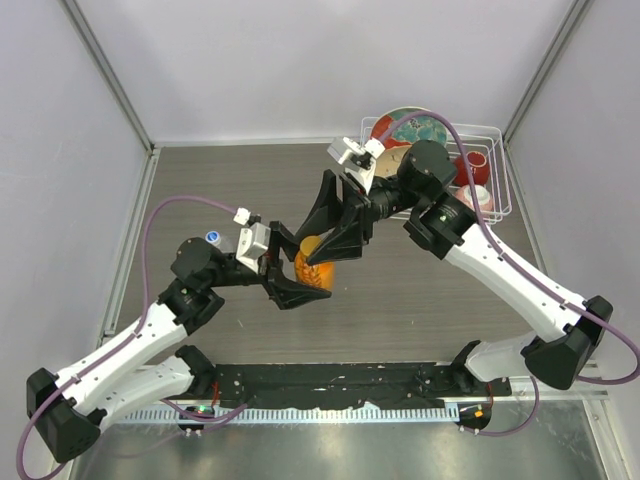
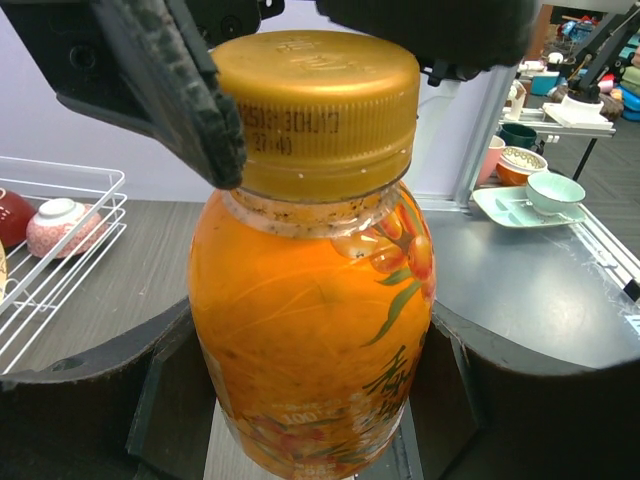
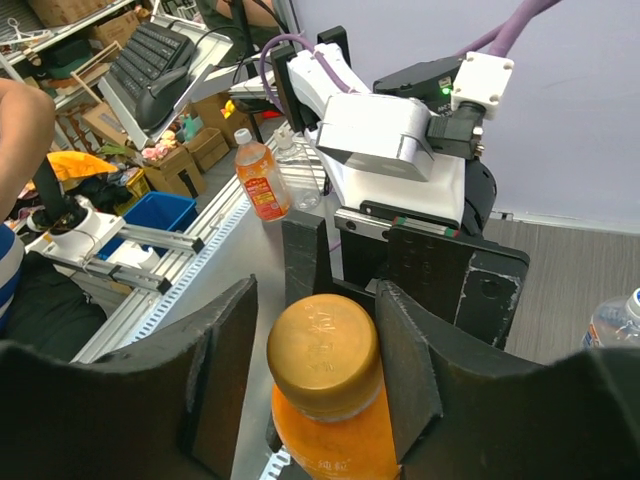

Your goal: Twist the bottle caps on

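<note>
Left gripper (image 1: 306, 275): clenched on the orange bottle (image 2: 310, 330). Fingers (image 2: 90, 390) set against the lower body from both sides, as seen in the left wrist view.
Orange bottle: between the two arms, near the middle of the table (image 1: 220, 180). Upright in the left wrist view, filled with orange liquid, printed leaf design on the side facing that camera. Contact of the base with the table: cannot tell.
Amber-orange cap (image 2: 315, 100): seated level on the neck of the orange bottle, with a printed code on its skirt. Tightness not discernible.
Right gripper (image 1: 336, 233): positioned over the top of the orange bottle, coming in from the far right. Fingers (image 3: 225, 370) bracket the amber-orange cap on opposite sides.
Right gripper state: cannot tell. One pad meets the cap's edge in the left wrist view, but a thin dark gap shows beside one finger in the right wrist view.
Clear bottle (image 3: 612, 322): just beside the left forearm, on its far side, apart from both grippers. Mostly hidden by the arm in the top view.
Blue cap (image 1: 213, 238): at the top of the clear bottle.
Wire basket (image 1: 500, 150): far right corner of the table, behind the right arm. Holds a patterned plate (image 1: 420, 128) and a red bowl (image 1: 470, 165).
</note>
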Controlling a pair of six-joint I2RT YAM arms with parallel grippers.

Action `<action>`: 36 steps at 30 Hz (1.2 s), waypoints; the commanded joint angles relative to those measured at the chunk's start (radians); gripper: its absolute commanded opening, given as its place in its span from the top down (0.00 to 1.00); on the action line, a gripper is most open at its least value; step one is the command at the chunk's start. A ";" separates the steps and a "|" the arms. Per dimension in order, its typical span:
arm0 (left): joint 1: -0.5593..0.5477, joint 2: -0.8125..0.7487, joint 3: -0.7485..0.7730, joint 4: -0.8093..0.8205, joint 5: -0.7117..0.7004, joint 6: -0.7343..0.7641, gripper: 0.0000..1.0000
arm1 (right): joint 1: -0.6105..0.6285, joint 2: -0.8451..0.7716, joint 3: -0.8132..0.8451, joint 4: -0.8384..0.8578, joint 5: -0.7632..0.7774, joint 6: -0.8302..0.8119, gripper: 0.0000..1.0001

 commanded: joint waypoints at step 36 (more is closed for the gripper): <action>0.077 -0.085 -0.018 0.056 -0.458 0.102 1.00 | 0.182 -0.044 -0.007 -0.576 0.936 -0.363 0.99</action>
